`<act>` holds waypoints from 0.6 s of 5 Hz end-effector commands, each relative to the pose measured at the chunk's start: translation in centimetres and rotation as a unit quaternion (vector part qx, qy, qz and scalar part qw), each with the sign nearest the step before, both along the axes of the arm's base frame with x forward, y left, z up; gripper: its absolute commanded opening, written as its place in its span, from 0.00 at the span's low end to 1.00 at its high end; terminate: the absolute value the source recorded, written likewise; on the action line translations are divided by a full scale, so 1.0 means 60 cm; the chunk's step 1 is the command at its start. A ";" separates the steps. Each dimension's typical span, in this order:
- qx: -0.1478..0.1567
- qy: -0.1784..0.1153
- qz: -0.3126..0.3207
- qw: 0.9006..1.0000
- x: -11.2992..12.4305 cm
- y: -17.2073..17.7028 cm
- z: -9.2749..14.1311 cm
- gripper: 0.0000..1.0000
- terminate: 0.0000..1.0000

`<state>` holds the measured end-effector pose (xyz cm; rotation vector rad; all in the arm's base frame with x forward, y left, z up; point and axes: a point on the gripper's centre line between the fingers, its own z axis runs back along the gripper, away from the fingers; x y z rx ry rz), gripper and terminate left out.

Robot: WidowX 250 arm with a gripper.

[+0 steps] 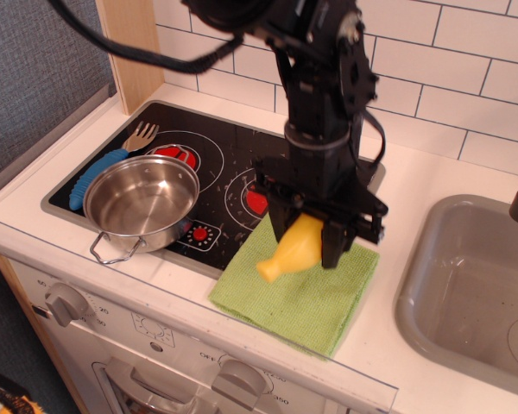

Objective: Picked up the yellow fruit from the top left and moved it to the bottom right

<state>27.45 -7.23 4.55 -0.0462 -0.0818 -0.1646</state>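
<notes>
The yellow fruit (292, 247) is a glossy toy banana, tilted with its narrow stem end pointing down-left. My gripper (309, 237) is shut on its upper end, its black fingers on either side. It hangs just above the green cloth (298, 293) at the front right of the stove top (216, 159). I cannot tell whether the stem tip touches the cloth. The arm comes down from the top of the view and hides the right burner.
A steel pan (142, 203) sits on the front left of the stove. A blue-handled metal fork (112, 159) lies behind it. A grey sink (475, 293) is at the right. A white tiled wall runs along the back.
</notes>
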 end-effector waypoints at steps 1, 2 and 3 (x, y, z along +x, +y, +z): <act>0.003 -0.021 -0.011 1.000 -0.008 0.003 0.042 1.00 0.00; -0.001 -0.040 0.006 0.999 -0.003 0.016 0.079 1.00 0.00; -0.008 -0.023 0.015 1.000 0.011 0.035 0.109 1.00 0.00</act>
